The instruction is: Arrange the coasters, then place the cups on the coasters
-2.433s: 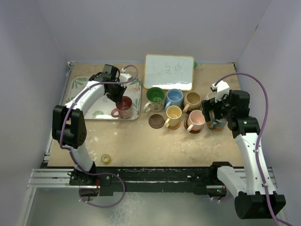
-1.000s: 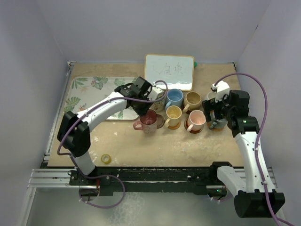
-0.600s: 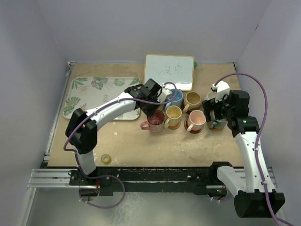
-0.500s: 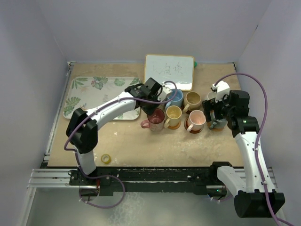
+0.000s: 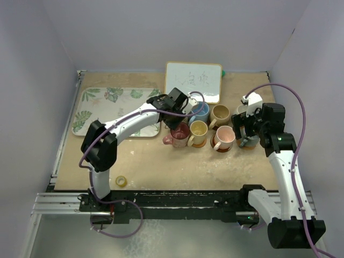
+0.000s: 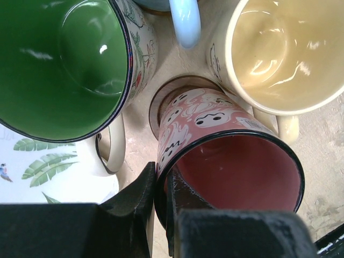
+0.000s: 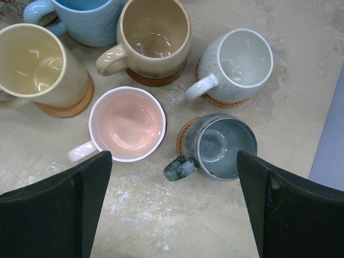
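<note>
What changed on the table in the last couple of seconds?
The left gripper carried the red mug off the leaf tray and rightward to the mug group, where it now tilts over a brown coaster, rim still clamped. The right gripper stayed open and still; the other mugs did not move.

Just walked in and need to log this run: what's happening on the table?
The left gripper is shut on the rim of the red mug, holding it over a brown coaster between the green-lined mug and the yellow mug. The right gripper hovers open above the pink mug and the grey mug, both on coasters.
</note>
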Robot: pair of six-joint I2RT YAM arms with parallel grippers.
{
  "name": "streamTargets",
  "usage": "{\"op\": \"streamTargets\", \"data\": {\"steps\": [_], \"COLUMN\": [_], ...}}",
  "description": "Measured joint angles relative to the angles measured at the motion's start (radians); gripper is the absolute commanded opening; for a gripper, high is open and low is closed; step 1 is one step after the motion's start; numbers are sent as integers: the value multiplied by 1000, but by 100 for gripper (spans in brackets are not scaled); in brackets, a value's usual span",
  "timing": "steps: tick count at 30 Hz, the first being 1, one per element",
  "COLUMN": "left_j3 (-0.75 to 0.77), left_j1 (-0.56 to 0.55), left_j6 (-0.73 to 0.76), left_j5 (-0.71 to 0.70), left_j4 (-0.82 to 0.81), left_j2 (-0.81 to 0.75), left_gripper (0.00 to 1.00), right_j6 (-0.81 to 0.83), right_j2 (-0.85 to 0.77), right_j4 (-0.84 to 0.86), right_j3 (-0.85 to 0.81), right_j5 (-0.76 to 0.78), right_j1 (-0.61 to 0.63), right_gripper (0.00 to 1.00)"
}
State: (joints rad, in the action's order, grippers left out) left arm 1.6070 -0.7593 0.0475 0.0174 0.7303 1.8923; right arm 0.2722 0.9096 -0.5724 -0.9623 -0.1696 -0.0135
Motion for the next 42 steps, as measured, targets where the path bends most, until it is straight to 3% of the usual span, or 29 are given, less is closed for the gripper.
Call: {"op": "streamTargets", "data": {"steps": [24,42], "left_j3": [19,45], "left_j1": [6,8], "left_j6": [25,27], "left_j5": [-24,-23], "left_j4": [-4,-3], "left_j2": [18,28], "left_gripper": [3,18], "right_j6": [0,0], "right_j2": [0,0], "right_j4": [0,0], "right_j3": [0,0], "right_j5": [0,0], "right_j1": [0,0], "right_gripper": [100,100]}}
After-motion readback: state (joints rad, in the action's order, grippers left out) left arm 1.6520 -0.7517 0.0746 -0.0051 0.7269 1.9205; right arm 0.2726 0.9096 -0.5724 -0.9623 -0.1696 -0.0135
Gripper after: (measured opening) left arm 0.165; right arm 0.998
